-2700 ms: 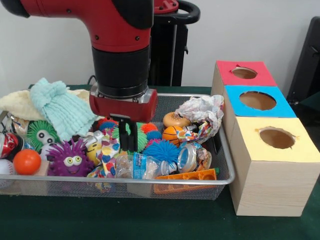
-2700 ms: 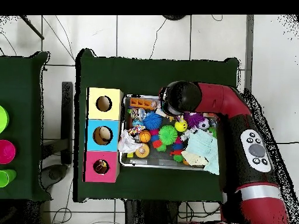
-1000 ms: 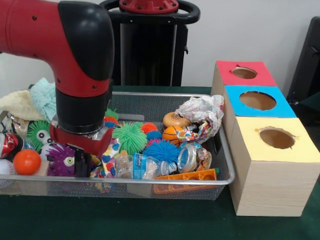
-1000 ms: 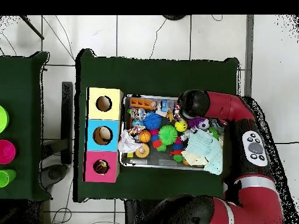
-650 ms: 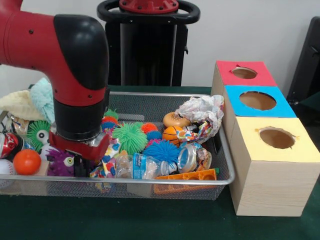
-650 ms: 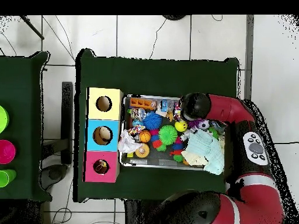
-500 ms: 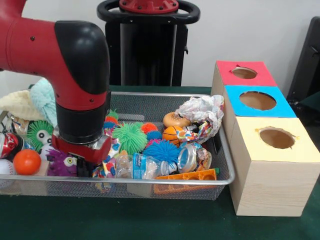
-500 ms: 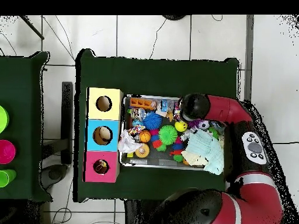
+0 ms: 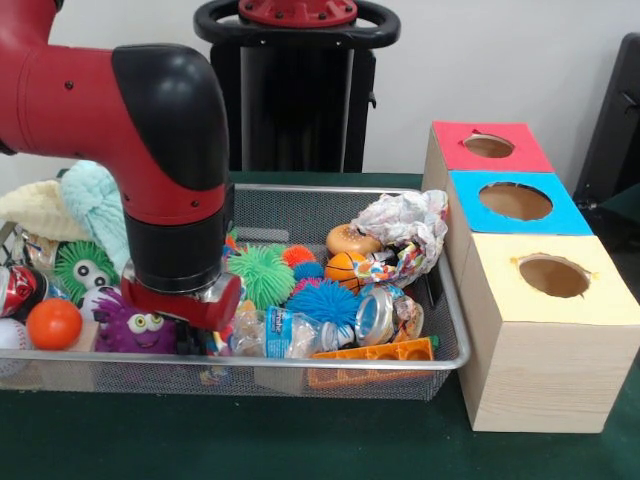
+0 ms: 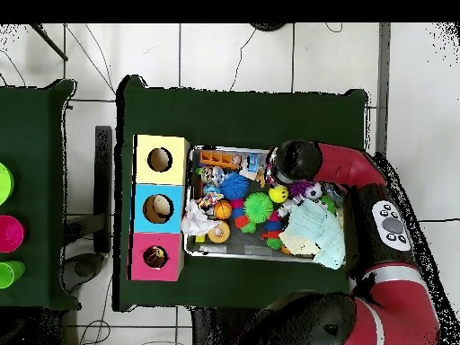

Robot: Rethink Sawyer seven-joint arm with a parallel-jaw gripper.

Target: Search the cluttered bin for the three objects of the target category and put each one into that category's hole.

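Tool (image 9: 195, 340): lower left, sunk among the toys; its grip I cannot tell.
Bin (image 9: 330, 205): wire mesh tray, centre.
Spiky balls (image 9: 262, 275): rubbery, mid-bin.
Holes (image 9: 553, 276): round, wooden box, right.

Table with dark green cloth (image 9: 300, 440), wire mesh bin (image 9: 440, 300) of toys resting on it, wooden box (image 9: 530, 370) just beside the bin with red, blue and yellow holed tops, second green-covered table (image 10: 31, 260) apart, bearing coloured cups (image 10: 7, 234)
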